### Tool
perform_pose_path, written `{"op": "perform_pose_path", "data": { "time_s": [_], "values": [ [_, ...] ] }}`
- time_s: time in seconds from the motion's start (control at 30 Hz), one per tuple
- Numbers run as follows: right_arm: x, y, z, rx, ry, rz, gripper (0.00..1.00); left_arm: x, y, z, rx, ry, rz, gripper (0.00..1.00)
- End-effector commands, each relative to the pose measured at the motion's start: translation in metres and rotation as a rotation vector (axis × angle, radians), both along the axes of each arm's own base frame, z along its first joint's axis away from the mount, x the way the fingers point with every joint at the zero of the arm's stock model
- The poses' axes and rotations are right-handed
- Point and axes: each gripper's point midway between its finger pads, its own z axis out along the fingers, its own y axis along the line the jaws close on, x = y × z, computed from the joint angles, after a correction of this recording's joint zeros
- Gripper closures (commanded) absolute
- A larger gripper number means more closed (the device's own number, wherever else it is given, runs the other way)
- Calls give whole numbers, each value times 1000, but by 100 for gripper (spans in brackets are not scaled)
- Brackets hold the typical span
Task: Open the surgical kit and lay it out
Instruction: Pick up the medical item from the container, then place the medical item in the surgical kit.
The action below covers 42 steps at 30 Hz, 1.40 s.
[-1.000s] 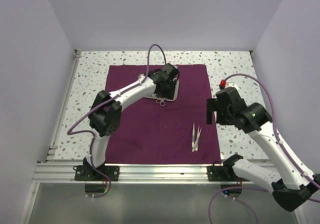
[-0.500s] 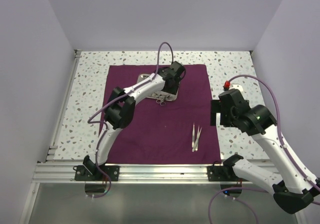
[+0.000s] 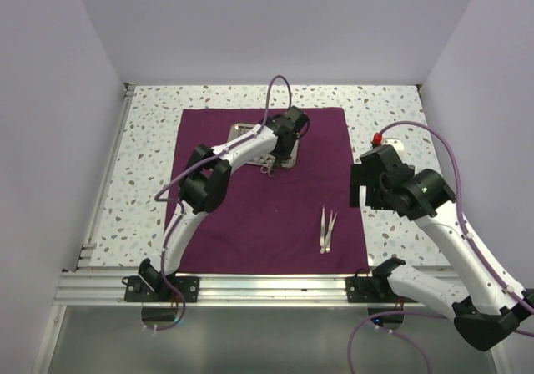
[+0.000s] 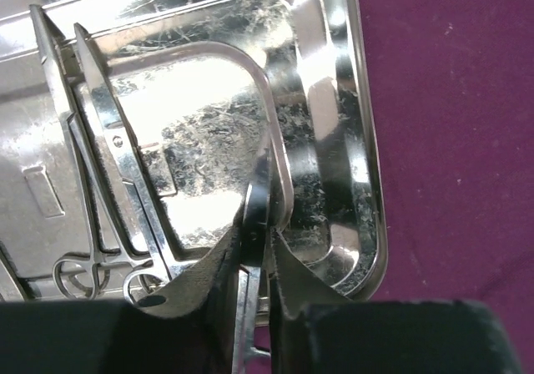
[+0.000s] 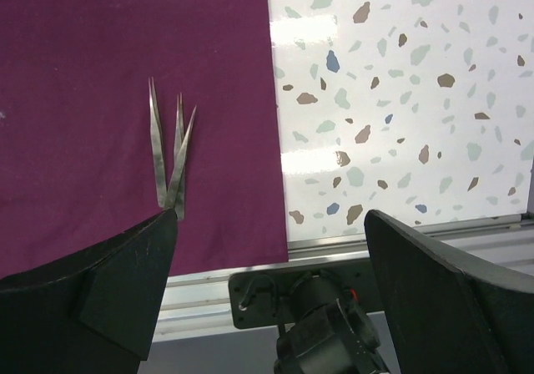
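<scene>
Shiny tray (image 4: 368,182) holds instruments (image 4: 110,167); tweezers (image 5: 171,153) on purple cloth (image 3: 267,215).

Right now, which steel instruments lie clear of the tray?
The tweezers, on the purple cloth by its near-right corner; the ring-handled scissors rest on the tray.

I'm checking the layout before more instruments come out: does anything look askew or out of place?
Only a small thing: the tweezers on the purple cloth, near its near right corner, lie overlapping, fanned out from one end, rather than apart. The steel tray sits flat; nothing looks spilled or damaged.
</scene>
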Motion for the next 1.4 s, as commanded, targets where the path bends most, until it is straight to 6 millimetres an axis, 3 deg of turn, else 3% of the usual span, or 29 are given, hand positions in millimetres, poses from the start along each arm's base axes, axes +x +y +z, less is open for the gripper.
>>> {"op": "perform_pose_path", "data": {
  "time_s": [0.0, 0.13, 0.27, 0.37, 0.5, 0.57, 0.67, 0.7, 0.73, 0.77, 0.8, 0.87, 0.9, 1.03, 1.13, 1.23, 1.37],
  "values": [
    [6, 0, 11, 16, -37, -33, 2, -4, 9, -18, 38, 40, -18, 81],
    [8, 4, 10, 26, -28, -26, 1, 0, 10, -11, 14, 34, -9, 100],
    [8, 6, 11, 33, -26, -23, 2, 5, 9, 4, -21, 17, 6, 100],
    [8, 7, 11, 43, -32, -20, 2, 13, 7, 31, -53, -19, 21, 100],
    [9, 11, 11, 57, -36, 3, 1, 19, 9, 81, -93, -84, 75, 100],
    [11, 14, 12, 66, -38, 17, 2, 9, 15, 108, -122, -106, 133, 100],
    [12, 18, 14, 79, -41, 34, 2, -11, 25, 116, -143, -102, 225, 100],
    [13, 19, 16, 82, -47, 42, 2, -25, 34, 101, -111, -74, 251, 100],
    [13, 20, 16, 86, -47, 48, 2, -35, 37, 117, -133, -106, 271, 100],
    [12, 21, 15, 89, -43, 61, 1, -42, 37, 116, -161, -110, 314, 100],
    [11, 21, 15, 92, -45, 66, 2, -59, 48, 108, -144, -99, 336, 100],
    [10, 22, 12, 94, -38, 80, 2, -80, 47, 98, -166, -84, 380, 100],
    [8, 23, 9, 92, -27, 91, 2, -96, 54, 80, -136, -55, 398, 100],
    [2, 24, 4, 95, -8, 112, 1, -140, 37, 62, -169, -25, 405, 100],
    [-1, 21, 3, 76, -7, 120, 2, -163, 21, 44, -181, -5, 393, 100],
    [-5, 21, 2, 62, -2, 136, 2, -174, 14, 25, -150, 18, 387, 100],
    [-7, 20, 4, 64, -9, 143, 2, -178, 15, 16, -125, 29, 386, 98]
  ]
}}
